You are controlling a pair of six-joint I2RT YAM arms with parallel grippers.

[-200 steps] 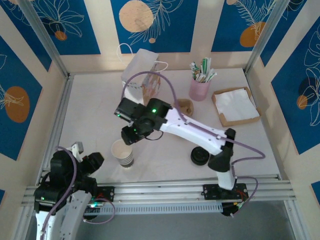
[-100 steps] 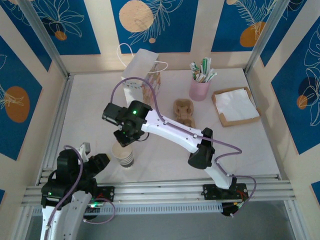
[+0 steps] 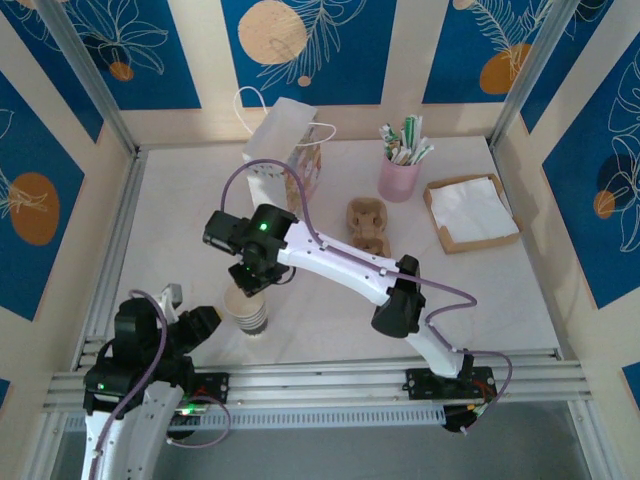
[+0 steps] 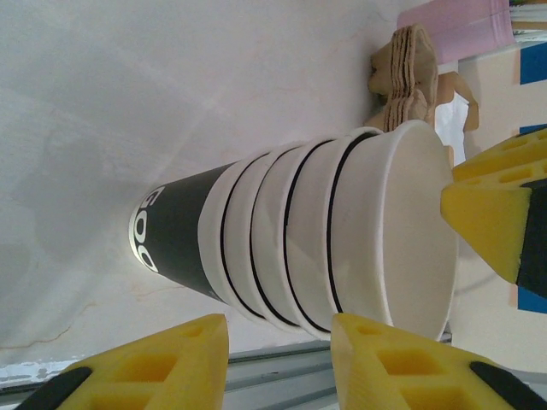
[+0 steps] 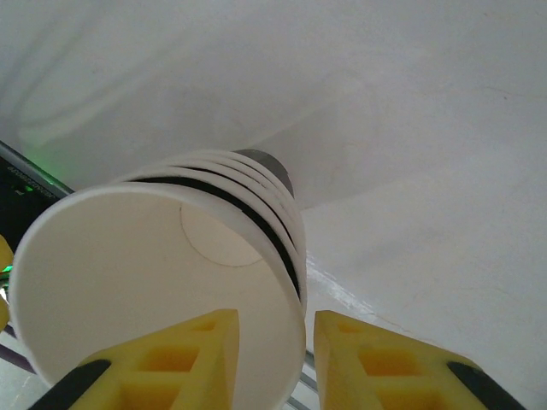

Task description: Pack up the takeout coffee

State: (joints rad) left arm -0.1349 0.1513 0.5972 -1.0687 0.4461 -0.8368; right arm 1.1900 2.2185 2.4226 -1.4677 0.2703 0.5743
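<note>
On the smooth white desk (image 3: 180, 230), both jaws spread: right gripper (image 5: 273, 323) astride the nested paper cups' (image 4: 282, 239) round rim, left gripper (image 4: 278, 329) just beside.

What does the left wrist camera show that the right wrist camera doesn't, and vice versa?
The left wrist view adds more of the stack's dark bottom band, a brown paper pile and a pink holder. The right wrist view adds more of the inside of the top cup, with the right end effector open astride its rim. Both share the stack of cream cups on the white table.
</note>
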